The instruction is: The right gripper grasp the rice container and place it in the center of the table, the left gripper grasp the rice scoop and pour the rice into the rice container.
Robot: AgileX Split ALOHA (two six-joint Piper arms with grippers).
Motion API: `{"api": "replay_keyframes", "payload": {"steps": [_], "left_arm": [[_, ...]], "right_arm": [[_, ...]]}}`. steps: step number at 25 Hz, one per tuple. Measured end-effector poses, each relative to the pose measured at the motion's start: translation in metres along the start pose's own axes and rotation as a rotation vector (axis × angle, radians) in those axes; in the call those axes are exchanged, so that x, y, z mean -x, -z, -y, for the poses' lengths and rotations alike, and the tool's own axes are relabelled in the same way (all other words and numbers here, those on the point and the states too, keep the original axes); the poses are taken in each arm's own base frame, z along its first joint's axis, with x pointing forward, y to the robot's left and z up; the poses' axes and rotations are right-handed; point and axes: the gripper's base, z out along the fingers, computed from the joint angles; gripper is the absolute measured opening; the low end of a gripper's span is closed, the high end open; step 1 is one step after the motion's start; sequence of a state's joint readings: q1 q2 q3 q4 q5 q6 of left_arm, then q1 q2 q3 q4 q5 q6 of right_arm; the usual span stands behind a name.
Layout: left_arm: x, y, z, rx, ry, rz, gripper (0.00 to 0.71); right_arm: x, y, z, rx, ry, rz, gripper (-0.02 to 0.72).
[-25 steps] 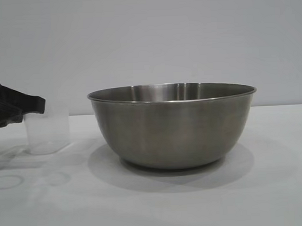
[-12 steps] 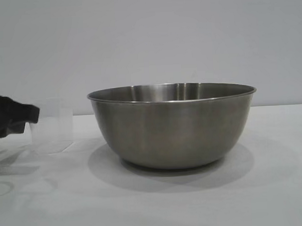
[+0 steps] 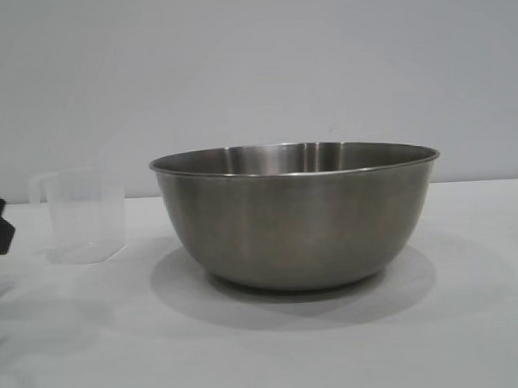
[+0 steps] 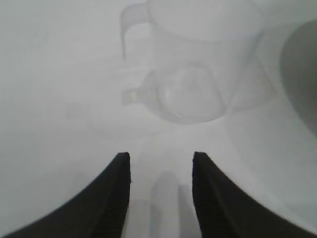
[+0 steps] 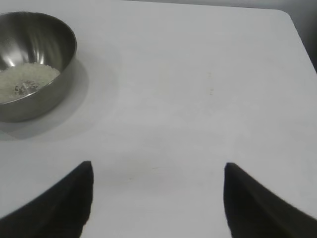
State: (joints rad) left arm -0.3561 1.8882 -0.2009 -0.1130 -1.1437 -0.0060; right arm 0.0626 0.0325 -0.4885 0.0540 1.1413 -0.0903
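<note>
Brushed-steel rice container (image 3: 297, 215), round with a thin rolled rim, sits mid-table holding pale rice (image 5: 24, 80). Translucent rice scoop (image 3: 82, 216) stands upright beside it. My left gripper (image 4: 161, 163) and right gripper (image 5: 157, 171) gape empty.

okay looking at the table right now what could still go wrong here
The small translucent plastic measuring cup stands upright close beside the large round stainless-steel bowl; the open left gripper, empty and near it, could knock it over. The open right gripper could nudge the bowl and spill the off-white rice.
</note>
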Motion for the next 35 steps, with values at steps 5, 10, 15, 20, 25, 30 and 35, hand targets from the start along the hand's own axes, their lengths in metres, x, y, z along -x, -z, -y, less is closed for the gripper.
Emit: {"api": "replay_keyframes", "payload": {"steps": [5, 10, 15, 20, 25, 30, 35], "left_arm": [[0.006, 0.013, 0.000, -0.014, -0.003, 0.033, 0.255], [0.001, 0.013, 0.002, -0.038, -0.015, -0.029, 0.255], [-0.003, 0.013, 0.000, -0.017, -0.006, -0.083, 0.255], [-0.002, 0.003, -0.001, 0.008, -0.045, -0.146, 0.255], [0.001, -0.011, 0.002, -0.002, -0.048, -0.250, 0.255], [0.010, -0.023, 0.006, -0.027, -0.091, -0.346, 0.255], [0.037, -0.019, 0.010, -0.059, -0.113, -0.391, 0.255]], "right_arm": [[0.000, 0.000, 0.000, 0.000, 0.000, 0.000, 0.470], [0.000, 0.000, 0.000, 0.000, 0.000, 0.000, 0.470], [0.000, 0.000, 0.000, 0.000, 0.000, 0.000, 0.470], [0.000, 0.000, 0.000, 0.000, 0.000, 0.000, 0.470], [0.000, 0.000, 0.000, 0.000, 0.000, 0.000, 0.470], [0.000, 0.000, 0.000, 0.000, 0.000, 0.000, 0.470], [0.000, 0.000, 0.000, 0.000, 0.000, 0.000, 0.470]]}}
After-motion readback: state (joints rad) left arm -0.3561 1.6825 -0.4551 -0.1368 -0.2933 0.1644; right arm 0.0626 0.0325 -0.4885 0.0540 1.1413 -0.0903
